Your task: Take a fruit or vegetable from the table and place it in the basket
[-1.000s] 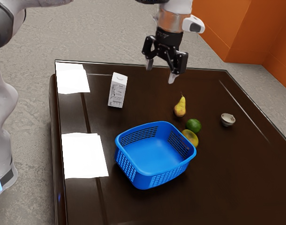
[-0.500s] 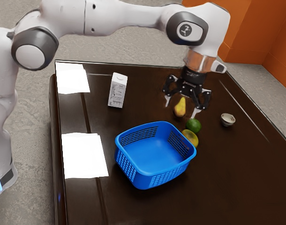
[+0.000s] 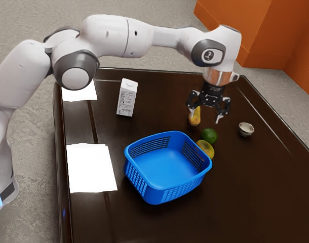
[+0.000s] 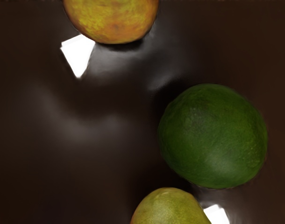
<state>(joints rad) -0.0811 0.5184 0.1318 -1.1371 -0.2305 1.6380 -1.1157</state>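
Observation:
My gripper point(image 3: 205, 117) hangs open above the table, with its two fingers apart and nothing held between them. In the exterior view, the yellow pear point(image 3: 195, 119) stands partly behind one finger, and the green lime point(image 3: 209, 135) lies just below the fingertips. A yellow-green round fruit point(image 3: 206, 149) sits beside the blue basket point(image 3: 168, 188), close to the lime. The wrist view has the lime point(image 4: 215, 135) large, between an orange-yellow fruit point(image 4: 112, 21) and a yellow-green fruit point(image 4: 170, 207), each cut off by the picture's edge.
A white carton point(image 3: 127, 97) stands upright on the dark table point(image 3: 159, 106), toward its far side in the exterior view. A small grey bowl point(image 3: 246, 129) sits beyond the lime, toward the exterior view's right.
My open gripper has come down and across toward the exterior view's right, from near the table's far edge to over the fruit. Fruit and basket have stayed put.

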